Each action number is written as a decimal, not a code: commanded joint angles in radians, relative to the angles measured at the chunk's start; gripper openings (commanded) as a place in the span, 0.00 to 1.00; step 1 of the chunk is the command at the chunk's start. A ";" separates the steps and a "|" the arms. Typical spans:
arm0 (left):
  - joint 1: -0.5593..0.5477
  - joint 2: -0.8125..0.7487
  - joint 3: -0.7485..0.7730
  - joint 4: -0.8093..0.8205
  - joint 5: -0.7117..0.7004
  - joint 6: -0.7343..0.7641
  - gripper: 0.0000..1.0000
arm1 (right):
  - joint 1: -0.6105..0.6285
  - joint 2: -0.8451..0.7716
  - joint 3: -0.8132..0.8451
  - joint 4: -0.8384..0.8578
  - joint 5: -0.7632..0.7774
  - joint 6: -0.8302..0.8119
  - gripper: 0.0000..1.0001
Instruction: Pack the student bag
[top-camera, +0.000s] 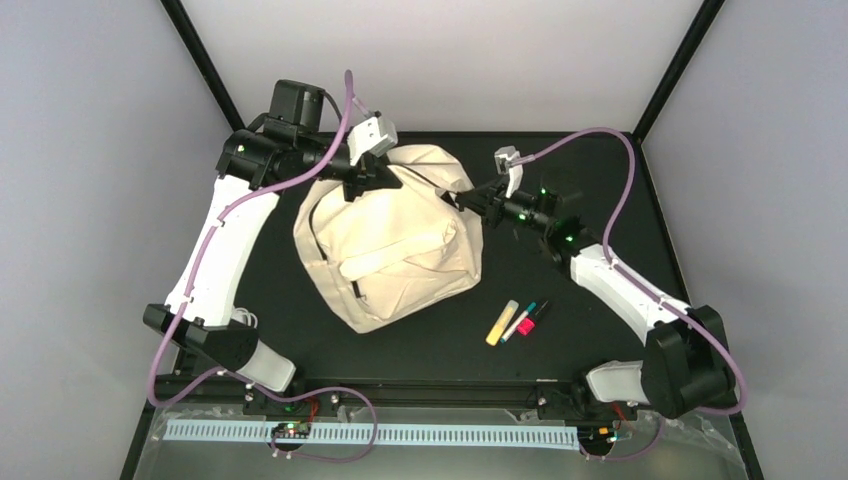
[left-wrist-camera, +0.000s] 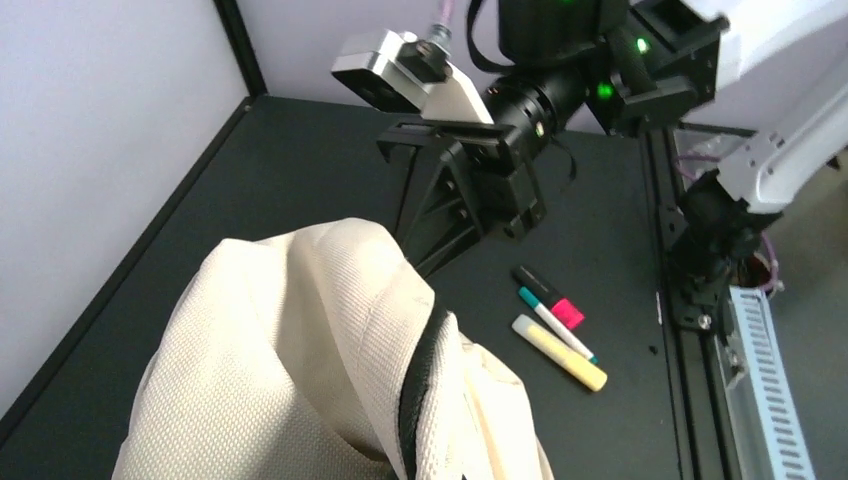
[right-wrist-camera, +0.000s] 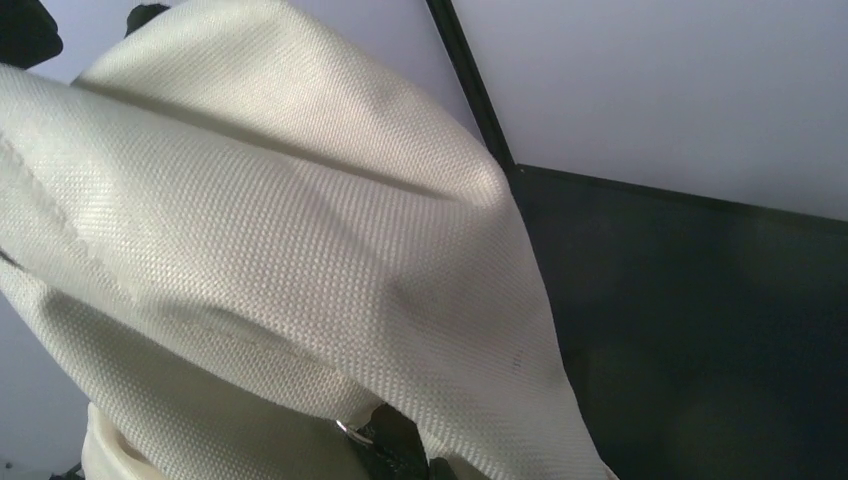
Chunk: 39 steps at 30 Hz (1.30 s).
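1. Top: I see the student bag (top-camera: 390, 250) mid-table (top-camera: 600, 340), markers (top-camera: 517, 320) just to its right. The left gripper (top-camera: 362, 182) is clamped on its far-left top edge, and the right gripper (top-camera: 468, 200) is pinched shut on the far-right corner.
2. Left wrist: right gripper nips the fabric peak.
3. Right wrist: fabric fills the view and hides most of the fingertips.

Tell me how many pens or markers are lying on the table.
3, side by side on the table to the right of the student bag: a yellow highlighter, a teal-tipped white pen and a pink-and-black marker. Others may be hidden inside or under the bag.
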 joint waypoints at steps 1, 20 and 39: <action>-0.012 -0.062 -0.017 -0.006 0.148 0.173 0.03 | -0.039 -0.018 0.021 -0.188 0.025 -0.033 0.01; -0.290 0.114 0.064 0.077 -0.358 0.338 0.86 | 0.002 -0.132 -0.013 -0.126 -0.093 0.069 0.01; -0.303 0.119 0.228 0.192 -0.262 0.008 0.02 | -0.014 -0.146 -0.132 -0.340 -0.047 -0.041 0.01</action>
